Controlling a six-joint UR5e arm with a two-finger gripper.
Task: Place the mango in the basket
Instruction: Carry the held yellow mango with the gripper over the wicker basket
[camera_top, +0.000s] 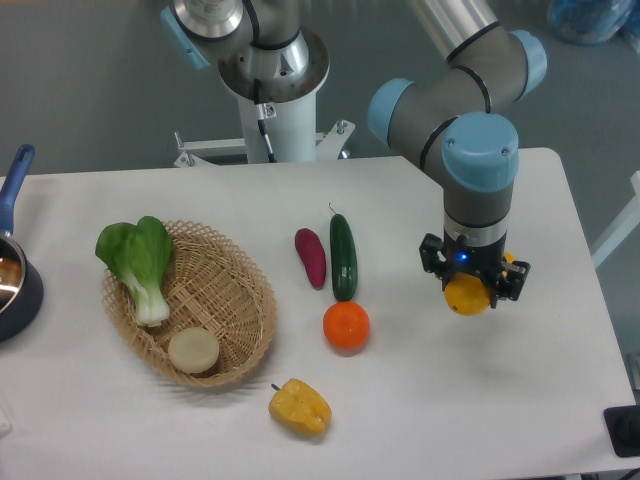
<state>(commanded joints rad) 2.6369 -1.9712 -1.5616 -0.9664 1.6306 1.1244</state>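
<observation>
The mango is a yellow fruit shading to orange, held at the right side of the table with my gripper shut on it from above. Only its lower end shows below the fingers. A faint shadow on the table beneath suggests it hangs well above the surface. The basket is an oval tan wicker one at the left, well away from the gripper. Inside it lie a green bok choy and a pale round piece.
Between the gripper and the basket lie a purple sweet potato, a dark green cucumber, a round orange and a lumpy yellow bell pepper. A dark pot with a blue handle sits at the left edge.
</observation>
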